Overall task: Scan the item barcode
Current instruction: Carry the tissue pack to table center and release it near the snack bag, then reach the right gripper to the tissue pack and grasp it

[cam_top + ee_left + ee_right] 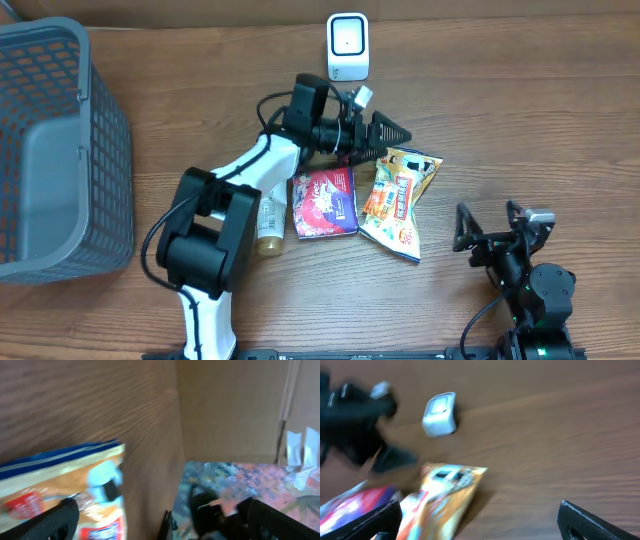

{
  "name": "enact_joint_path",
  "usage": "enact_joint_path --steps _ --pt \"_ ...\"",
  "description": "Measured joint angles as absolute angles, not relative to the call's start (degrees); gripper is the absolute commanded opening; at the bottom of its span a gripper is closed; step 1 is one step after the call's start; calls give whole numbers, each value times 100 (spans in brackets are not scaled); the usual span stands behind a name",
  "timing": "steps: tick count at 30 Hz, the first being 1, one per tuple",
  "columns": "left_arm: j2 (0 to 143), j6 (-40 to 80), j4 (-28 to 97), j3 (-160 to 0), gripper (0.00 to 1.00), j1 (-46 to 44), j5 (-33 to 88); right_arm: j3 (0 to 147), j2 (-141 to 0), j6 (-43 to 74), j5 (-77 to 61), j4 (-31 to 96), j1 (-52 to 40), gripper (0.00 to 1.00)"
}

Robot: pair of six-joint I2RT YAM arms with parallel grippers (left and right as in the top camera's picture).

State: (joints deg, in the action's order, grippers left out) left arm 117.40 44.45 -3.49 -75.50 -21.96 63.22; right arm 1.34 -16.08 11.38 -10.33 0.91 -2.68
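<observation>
1. A grey mesh basket (60, 150) stands against the desk's left edge, toward the far corner.
2. My left arm reaches from the near edge to the middle of the desk. A pale bottle (268, 228) lies on its side just beside the arm's elbow, partly hidden by it.
3. A red packet (323, 203) lies flat at mid-desk, just right of the bottle.
4. A white scanner (348, 47) stands upright near the far edge, just beyond my left wrist.
5. My left pincer (383, 140) hangs above the far ends of the two packets, pointing right. Its two dark fingers stand wide apart, with nothing gripped between them.
6. The orange snack packet (400, 198), the item to scan, lies flat just right of the red packet. Its far end lies beneath my left pincer. Its print is too blurred to make out a barcode.
7. My right pincer (488, 222) sits toward the near edge, right of the snack packet and apart from it. Its fingers are spread wide and hold nothing.
</observation>
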Motion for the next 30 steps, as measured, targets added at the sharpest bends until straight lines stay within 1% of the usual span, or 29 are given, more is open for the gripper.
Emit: enact_joint_path --steps 3,8,11,14,17,20,23,27,29,30 --pt "11356 4414 -340 -7734 100 -2158 6294 502 -1627 1315 -1557 860 -268 100" --pt "10567 4101 -16 -8145 100 -2093 6049 1918 -1688 1647 -1872 3310 -268 100" --pt "10116 3688 888 -8403 100 -2018 5610 2834 -1850 1839 -1966 4471 -268 100" --pt "9806 3094 2495 -8779 100 -1981 4606 3719 -2145 1986 -2237 5369 -268 100" --pt "9692 2602 4056 -9295 100 -1977 3135 4329 -2405 2075 -2941 5483 -266 100" --pt "9653 2191 5148 -9839 100 -1955 1769 4458 -2449 2185 -3590 5349 -268 100" --pt "9537 1787 5548 -10248 100 -1855 843 4458 -2491 2255 -3879 5312 -268 96" --pt "9308 1243 5621 -10560 100 -1435 215 4272 -2663 2502 -3852 5037 -268 96" --pt "9242 1020 5642 -10604 100 -1192 117 3999 -2862 2652 -3852 4792 -268 86" --pt "9236 908 5658 -10610 100 -1096 123 3846 -2989 2724 -3859 4657 -272 83"
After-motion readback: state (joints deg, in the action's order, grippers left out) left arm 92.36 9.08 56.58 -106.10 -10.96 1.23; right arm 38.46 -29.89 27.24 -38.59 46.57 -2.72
